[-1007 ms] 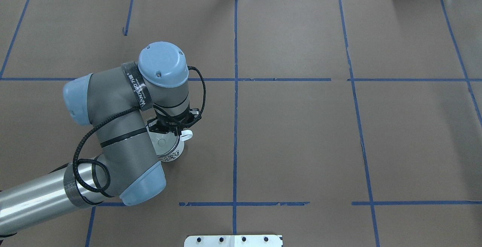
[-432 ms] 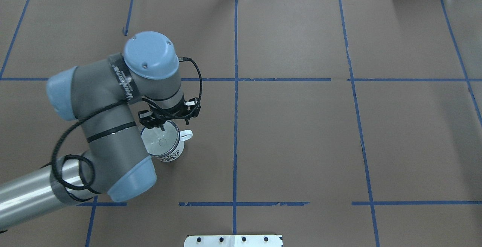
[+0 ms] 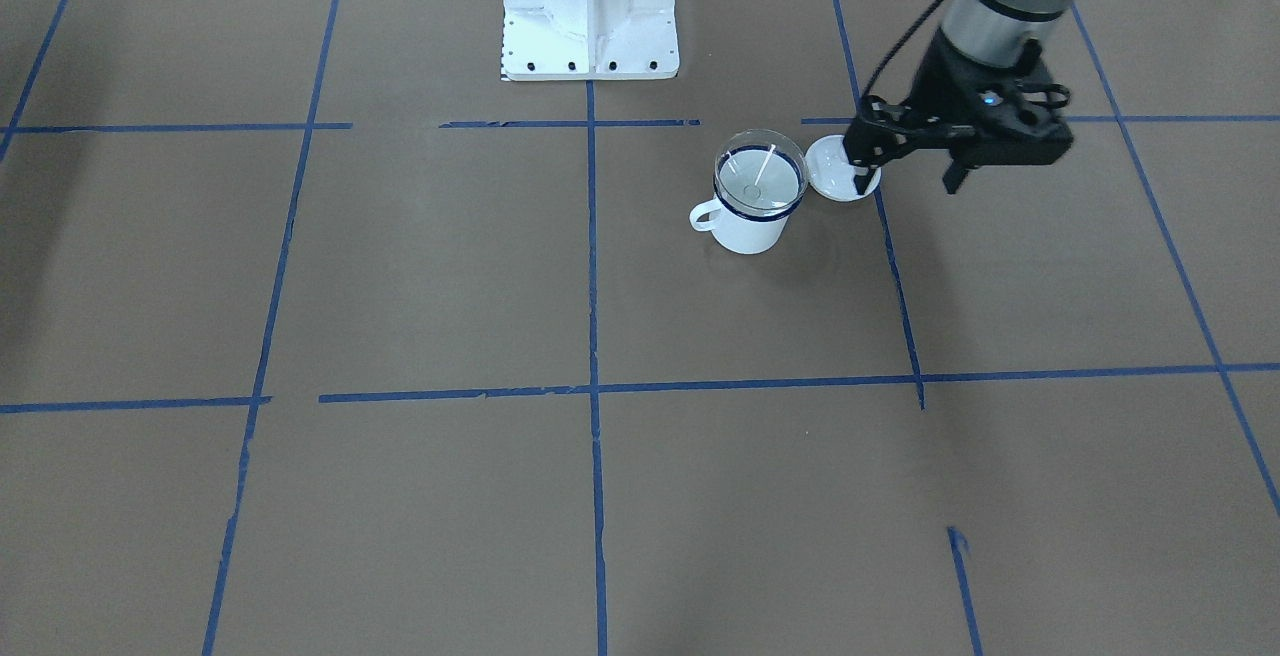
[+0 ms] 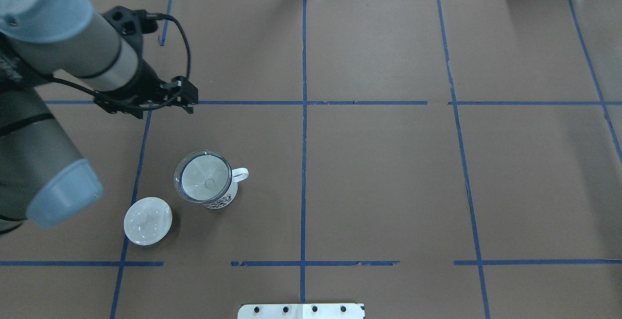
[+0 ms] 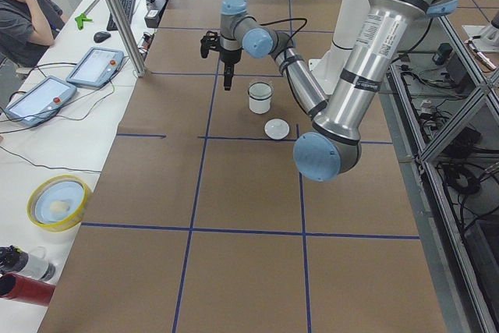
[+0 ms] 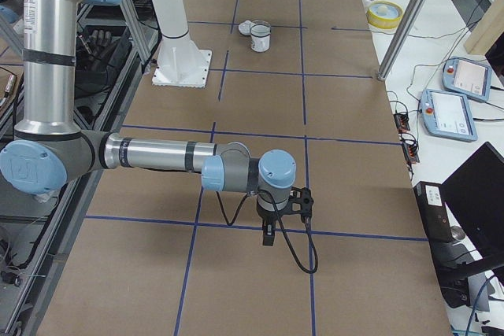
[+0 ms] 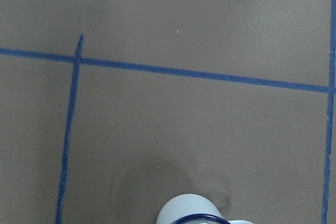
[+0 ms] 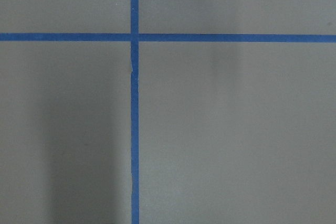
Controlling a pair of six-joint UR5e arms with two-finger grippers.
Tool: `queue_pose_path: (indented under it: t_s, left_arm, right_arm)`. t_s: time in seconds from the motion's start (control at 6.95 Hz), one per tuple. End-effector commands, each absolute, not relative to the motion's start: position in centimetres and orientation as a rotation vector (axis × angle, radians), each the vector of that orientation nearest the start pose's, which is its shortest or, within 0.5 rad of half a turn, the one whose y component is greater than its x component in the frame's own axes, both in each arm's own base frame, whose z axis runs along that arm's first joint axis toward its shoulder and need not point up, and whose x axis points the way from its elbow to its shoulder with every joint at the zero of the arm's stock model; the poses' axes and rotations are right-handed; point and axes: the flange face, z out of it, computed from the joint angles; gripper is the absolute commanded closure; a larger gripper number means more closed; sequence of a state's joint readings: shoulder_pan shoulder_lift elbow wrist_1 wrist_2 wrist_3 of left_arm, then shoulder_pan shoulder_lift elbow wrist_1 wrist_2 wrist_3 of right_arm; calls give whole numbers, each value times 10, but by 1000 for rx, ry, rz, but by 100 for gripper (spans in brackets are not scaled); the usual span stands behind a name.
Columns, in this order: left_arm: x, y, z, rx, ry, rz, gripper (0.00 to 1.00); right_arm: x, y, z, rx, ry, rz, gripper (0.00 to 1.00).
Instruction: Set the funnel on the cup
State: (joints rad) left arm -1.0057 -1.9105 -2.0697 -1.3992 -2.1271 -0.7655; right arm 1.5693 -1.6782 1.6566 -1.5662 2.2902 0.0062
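The clear funnel (image 4: 203,182) sits in the mouth of the white mug (image 4: 224,199), which has a dark blue rim and its handle toward the table's middle. Both also show in the front view, funnel (image 3: 760,174) on mug (image 3: 745,228). My left gripper (image 4: 146,107) is open and empty. It hangs above the table beyond the mug and apart from it; in the front view (image 3: 905,179) its fingers are spread wide. The mug's rim shows at the bottom of the left wrist view (image 7: 195,214). My right gripper (image 6: 268,235) shows only in the right side view; I cannot tell whether it is open or shut.
A white domed lid (image 4: 147,214) with a knob lies on the table beside the mug, on the near left. The robot's white base plate (image 4: 301,310) is at the near edge. Blue tape lines cross the brown table cover (image 4: 388,173).
My left arm has risen and swung back and to the left, away from the mug. The funnel stays on the mug. The lid, hidden under the arm before, now shows.
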Motion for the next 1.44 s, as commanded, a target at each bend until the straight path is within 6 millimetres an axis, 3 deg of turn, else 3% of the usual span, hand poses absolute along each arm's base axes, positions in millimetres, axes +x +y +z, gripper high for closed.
queue_pose_path:
  t_s: [0.0,0.29,0.43,0.58,0.72,1.29]
  left_arm:
    - [71,-522,377,266,729,154,0]
    - [-47,-507,493,249,680,242,0]
    - [-91,-493,551,235,681,295,0]
    - [-104,-468,601,155,704,229,0]
    - [-101,-455,635,97,766,198,0]
    - [-98,-447,649,58,792,176,0]
  right_arm:
    - [67,-445,671,-20,-719,11,0]
    - [67,-445,670,-19,-719,10,0]
    - [67,-445,671,-20,-719,11,0]
    - [67,-445,670,-19,-719,10,0]
    - [67,-445,671,-20,-719,11,0]
    - [67,-445,670,-19,-719,10,0]
